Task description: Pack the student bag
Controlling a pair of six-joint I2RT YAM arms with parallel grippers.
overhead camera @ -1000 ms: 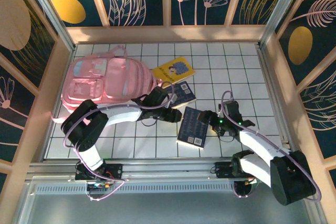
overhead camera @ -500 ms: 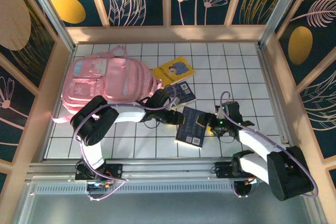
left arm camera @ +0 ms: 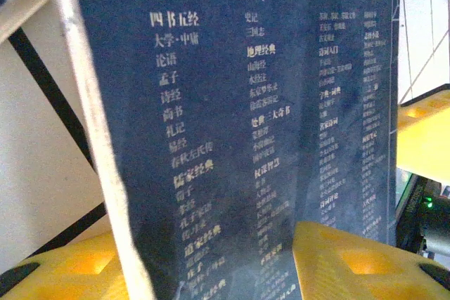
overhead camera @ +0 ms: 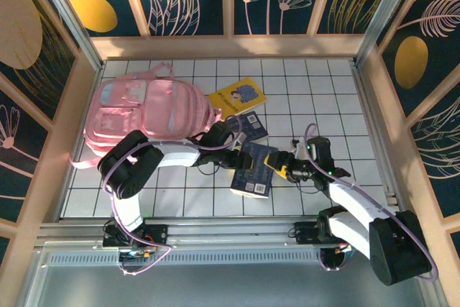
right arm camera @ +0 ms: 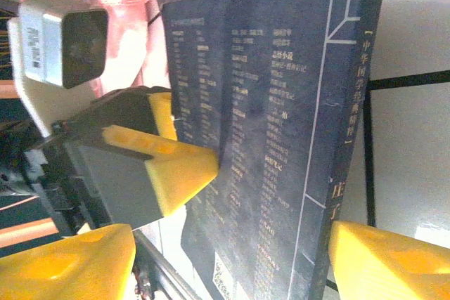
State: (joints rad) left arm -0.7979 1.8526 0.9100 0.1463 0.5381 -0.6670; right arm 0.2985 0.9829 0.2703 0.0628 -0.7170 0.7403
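Straddling book (overhead camera: 251, 170) at its edge with left gripper (overhead camera: 233, 157): half closed, one finger (right arm camera: 176, 163) in front of the cover, the other behind. Straddling the spine end with right gripper (overhead camera: 277, 169), wide apart, gripping nothing. Bag (overhead camera: 147, 114) flat at far left, well apart from book; cannot tell whether unzipped. Best to close left firmly on the edge, close right on the spine end before lifting, then carry low toward bag.

Pink student bag (overhead camera: 154, 109), navy book (overhead camera: 253, 170)
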